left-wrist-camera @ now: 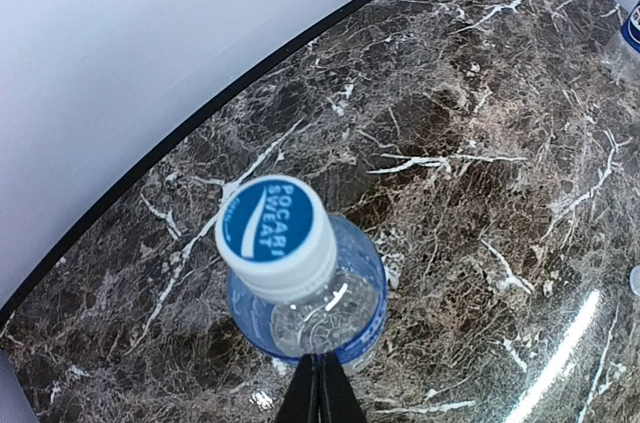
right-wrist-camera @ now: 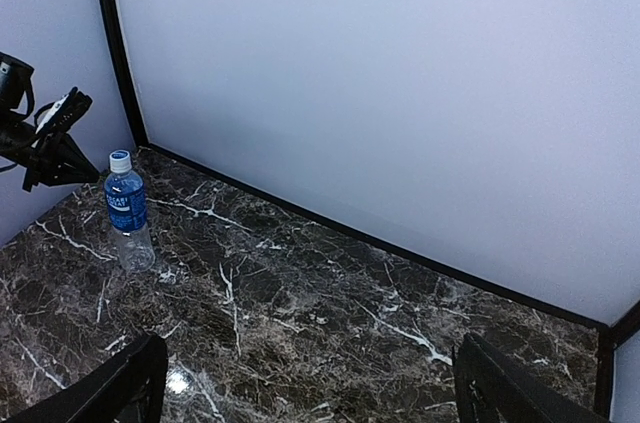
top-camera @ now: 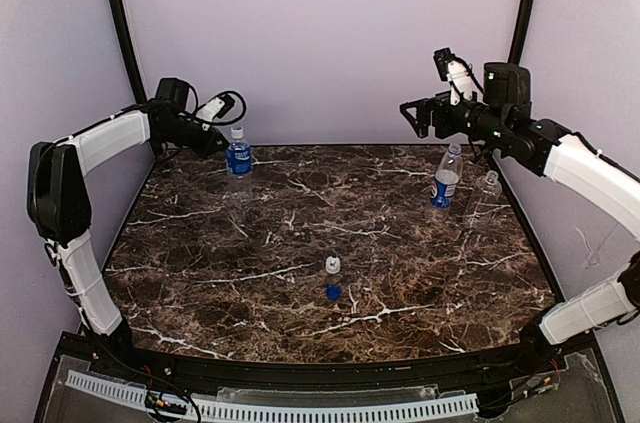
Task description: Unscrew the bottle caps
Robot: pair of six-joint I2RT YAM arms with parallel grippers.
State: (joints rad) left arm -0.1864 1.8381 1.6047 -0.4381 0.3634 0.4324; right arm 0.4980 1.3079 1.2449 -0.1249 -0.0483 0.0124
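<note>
— What's the left claw (left-wrist-camera: 318,395) doing?
— It's pinched tight, two black fingers pressed into one thin wedge with nothing between them. The tip sits just beside the blue-label bottle (left-wrist-camera: 310,303) at the back left corner of the table. I can't tell whether it touches.
— Is that bottle capped?
— Yes, the Pocari cap (left-wrist-camera: 275,233) is on. It has white ribbed sides and a round blue top reading "POCARI SWEAT". The bottle is clear plastic and stands upright.
— And the right claw (top-camera: 411,117)?
— Spread wide and holding nothing, up in the air at the back right. Below it stands a bottle (top-camera: 445,181) with a white and blue label. Just beside that is a bare clear bottle (top-camera: 483,198).
— Any loose caps?
— Two, near the middle of the table (top-camera: 200,273): a white cap (top-camera: 333,264) and a blue cap (top-camera: 333,292), close together. The tabletop is dark, glossy and marble-patterned, with white veins.
</note>
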